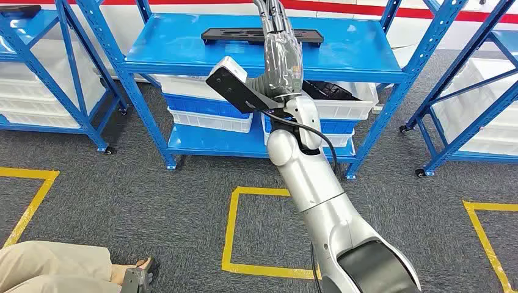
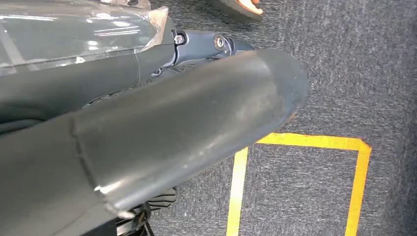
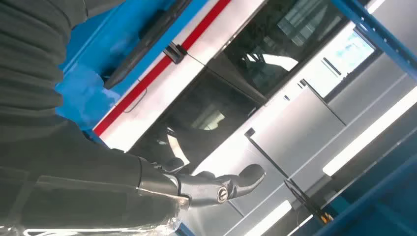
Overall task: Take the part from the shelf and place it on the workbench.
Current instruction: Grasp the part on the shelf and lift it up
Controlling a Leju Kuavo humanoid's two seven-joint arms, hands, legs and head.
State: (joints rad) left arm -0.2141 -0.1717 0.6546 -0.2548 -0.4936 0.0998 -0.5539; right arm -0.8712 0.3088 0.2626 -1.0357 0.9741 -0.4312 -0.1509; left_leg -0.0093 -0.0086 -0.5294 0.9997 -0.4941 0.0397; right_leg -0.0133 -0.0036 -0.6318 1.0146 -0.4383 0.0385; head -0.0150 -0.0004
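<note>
The right hand (image 1: pixel 282 55) is raised at the front edge of the blue shelf's (image 1: pixel 183 46) top deck, its fingers reaching up past the part (image 1: pixel 262 35); in the right wrist view its fingers (image 3: pixel 236 183) are spread with nothing between them, so the hand is open and empty. The part, a long flat black piece, lies along the back of the top deck, near the middle, just behind the hand; whether the fingers touch it cannot be told. The left hand (image 2: pixel 147 142) hangs low over the grey carpet; its thick thumb covers the fingers, so its state cannot be told. White and blue bins (image 1: pixel 207 110) sit on the shelf's lower decks. Yellow tape (image 1: pixel 231 232) marks squares on the carpet. A person's leg (image 1: pixel 55 268) shows at the lower left corner.
</note>
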